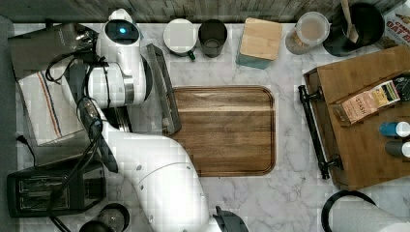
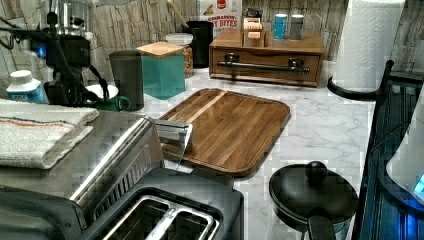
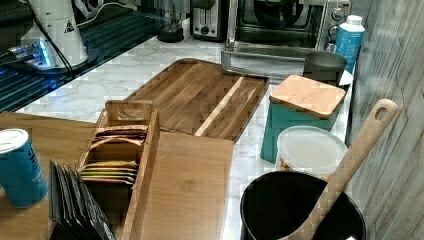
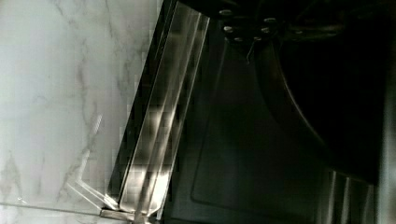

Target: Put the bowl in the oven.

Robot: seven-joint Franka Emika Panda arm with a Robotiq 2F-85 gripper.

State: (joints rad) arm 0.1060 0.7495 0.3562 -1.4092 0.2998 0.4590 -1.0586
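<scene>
The round black bowl [image 3: 274,11] sits inside the boxy stainless-steel toaster oven [image 3: 287,20], at the upper middle of the right view, behind the dropped glass door [image 3: 265,57]. In the wrist view its dark curved wall [image 4: 327,84] fills the upper right. The placing step looks under way or nearly done. I cannot tell the fingers' state. Next probably comes letting go and backing out clear of the door.

The white arm [image 1: 159,179] rises from its base at the top view's bottom edge, bends toward the top view's left, and its wrist [image 1: 118,72] points downward there.
</scene>
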